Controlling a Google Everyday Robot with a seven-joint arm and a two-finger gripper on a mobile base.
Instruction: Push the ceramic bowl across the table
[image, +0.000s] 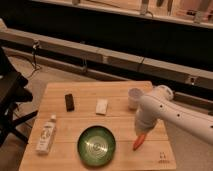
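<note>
The green ceramic bowl (96, 145) with pale rings at its centre sits near the front edge of the light wooden table (85, 95). My white arm (156, 109) reaches in from the right. My gripper (142, 130) is at the arm's lower end, low over the table a short way right of the bowl and apart from it. The arm hides most of it. An orange carrot-like thing (138, 142) lies just under the gripper end.
A small white cup (134, 96) stands behind the arm. A white block (102, 106) and a black block (69, 102) lie mid-table. A white bottle (46, 134) lies at the front left. A dark chair (10, 95) stands left of the table.
</note>
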